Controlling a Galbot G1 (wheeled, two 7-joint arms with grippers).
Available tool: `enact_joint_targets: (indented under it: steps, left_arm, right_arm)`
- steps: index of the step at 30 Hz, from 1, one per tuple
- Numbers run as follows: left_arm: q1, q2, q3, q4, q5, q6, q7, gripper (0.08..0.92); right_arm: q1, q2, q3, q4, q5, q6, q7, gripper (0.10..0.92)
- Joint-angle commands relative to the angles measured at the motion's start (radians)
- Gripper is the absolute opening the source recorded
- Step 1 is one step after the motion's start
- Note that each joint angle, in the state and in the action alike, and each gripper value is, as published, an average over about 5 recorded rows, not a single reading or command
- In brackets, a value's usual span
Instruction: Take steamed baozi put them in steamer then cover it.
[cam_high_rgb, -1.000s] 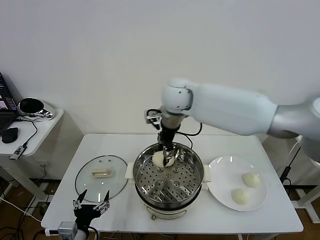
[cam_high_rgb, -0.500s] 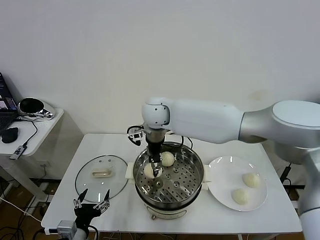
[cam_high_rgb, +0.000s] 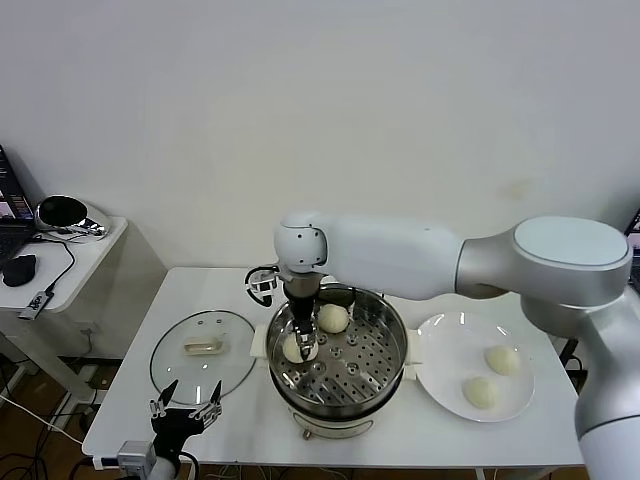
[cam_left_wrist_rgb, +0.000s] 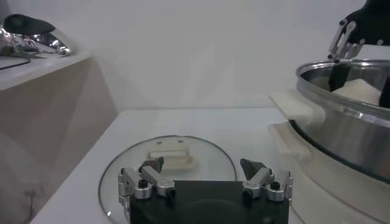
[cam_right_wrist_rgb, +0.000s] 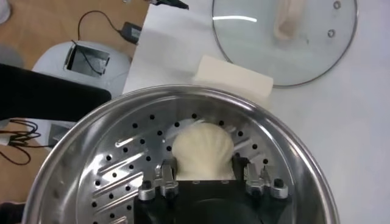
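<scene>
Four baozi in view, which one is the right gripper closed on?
The baozi at the steamer's left side, between the right gripper's fingers. The other in-steamer baozi sits free; two remain on the plate.

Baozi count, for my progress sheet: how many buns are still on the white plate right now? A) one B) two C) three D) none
B: two baozi lie on the white plate, while one sits loose in the steamer and the right gripper holds another there.
</scene>
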Motion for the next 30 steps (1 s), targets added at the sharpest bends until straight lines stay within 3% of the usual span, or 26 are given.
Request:
enact_joint_targets:
  steps: [1, 8, 17, 30]
  left_arm:
    - [-0.002, -0.001, 0.000, 0.007, -0.001, -0.001, -0.001, 0.823]
    - [-0.002, -0.002, 0.003, 0.010, 0.000, -0.001, -0.001, 0.823]
    - [0.000, -0.003, 0.001, 0.006, 0.001, 0.000, 0.000, 0.823]
    - [0.006, -0.004, 0.011, 0.013, 0.008, 0.003, 0.007, 0.823]
  right_arm:
    - [-0.024, 0.013, 0.009, -0.017, -0.016, -0.004, 0.010, 0.560]
    - [-0.029, 0.004, 0.018, -0.003, -0.020, -0.004, 0.017, 0.569]
    - [0.002, -0.078, 0.065, 0.060, -0.027, -0.001, 0.002, 0.783]
    - [0.186, -0.563, 0.098, 0.410, -0.078, 0.094, -0.099, 0.823]
